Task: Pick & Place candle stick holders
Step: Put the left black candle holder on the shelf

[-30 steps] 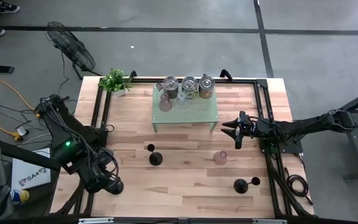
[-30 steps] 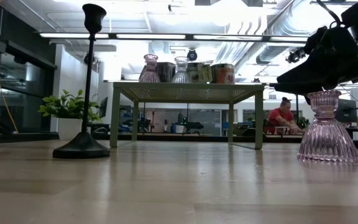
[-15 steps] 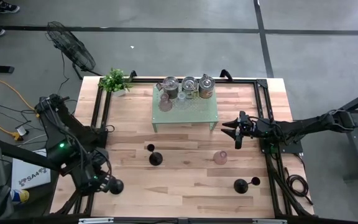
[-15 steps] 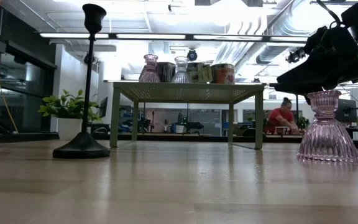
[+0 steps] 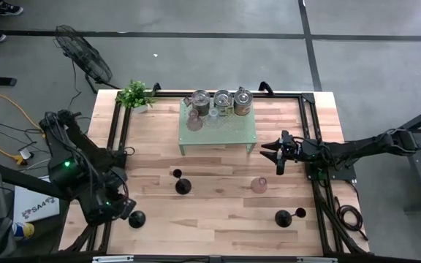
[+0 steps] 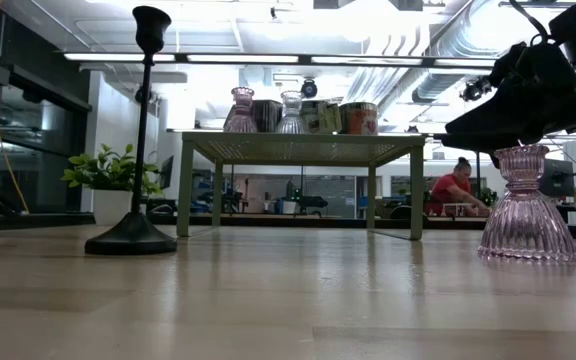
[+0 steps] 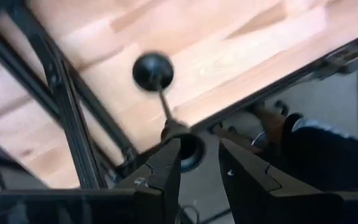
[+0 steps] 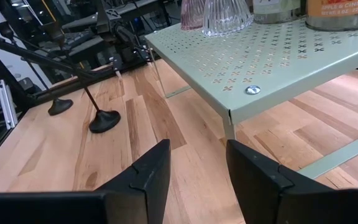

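Three black candle stick holders stand upright on their round bases on the wooden table: one at the near left (image 5: 136, 219), one left of the middle (image 5: 183, 186), one at the near right (image 5: 283, 217). My left gripper (image 7: 199, 163) hangs open over the near-left holder, pointing steeply down. That holder's top cup (image 7: 190, 149) shows right at one fingertip and its base (image 7: 153, 70) rests on the table. My right gripper (image 8: 196, 177) waits open and level at the right, facing the green shelf (image 5: 218, 130). My left gripper is above the near-left holder's top cup (image 7: 190, 149). One fingertip (image 7: 171, 152) overlaps the cup in the left wrist view, and I cannot tell whether it touches. The holder stands upright on its base.
The green shelf carries glass holders and tins (image 5: 221, 102). A pink glass holder (image 5: 259, 185) stands right of the middle. A potted plant (image 5: 134, 95) sits at the far left corner. A black frame rail (image 7: 67, 112) runs along the table's left edge, and a person (image 6: 455, 185) sits in the room behind.
My left gripper has risen a little. The near-left holder has stayed upright in the same spot.
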Tool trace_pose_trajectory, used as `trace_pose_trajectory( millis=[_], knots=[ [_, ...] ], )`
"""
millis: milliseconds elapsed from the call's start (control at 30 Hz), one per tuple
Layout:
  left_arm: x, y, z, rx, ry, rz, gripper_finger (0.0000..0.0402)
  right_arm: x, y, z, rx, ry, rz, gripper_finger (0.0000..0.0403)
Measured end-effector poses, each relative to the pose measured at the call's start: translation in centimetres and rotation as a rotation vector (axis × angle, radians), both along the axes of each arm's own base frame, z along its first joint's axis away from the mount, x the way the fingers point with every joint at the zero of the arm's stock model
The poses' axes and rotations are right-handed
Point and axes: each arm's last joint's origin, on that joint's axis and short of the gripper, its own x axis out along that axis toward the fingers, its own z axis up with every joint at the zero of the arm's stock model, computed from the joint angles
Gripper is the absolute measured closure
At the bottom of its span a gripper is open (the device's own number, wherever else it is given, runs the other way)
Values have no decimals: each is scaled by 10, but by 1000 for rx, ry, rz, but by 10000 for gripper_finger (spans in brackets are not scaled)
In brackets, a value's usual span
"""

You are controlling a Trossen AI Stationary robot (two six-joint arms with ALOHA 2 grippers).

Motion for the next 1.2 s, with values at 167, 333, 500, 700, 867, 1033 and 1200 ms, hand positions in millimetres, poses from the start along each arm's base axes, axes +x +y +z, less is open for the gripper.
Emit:
trace_pose_trajectory(
  millis=[167,333,500,700,867,1033,1200],
  knots=[
    [-10,0,14,96,-190,1,295,0,0,0,0,0,0,255],
    [-24,-15,6,224,-339,-77,295,0,0,0,0,0,0,255],
    [-37,-31,-7,368,-423,-285,295,0,0,0,0,0,0,255],
    [-52,-41,-10,493,-523,-542,295,0,0,0,0,0,0,255],
    [-65,-47,-12,503,-537,-657,295,0,0,0,0,0,0,255],
    [-68,-54,-17,486,-486,-696,295,0,0,0,0,0,0,255],
    [-70,-61,-27,454,-394,-733,295,0,0,0,0,0,0,255]
  ],
)
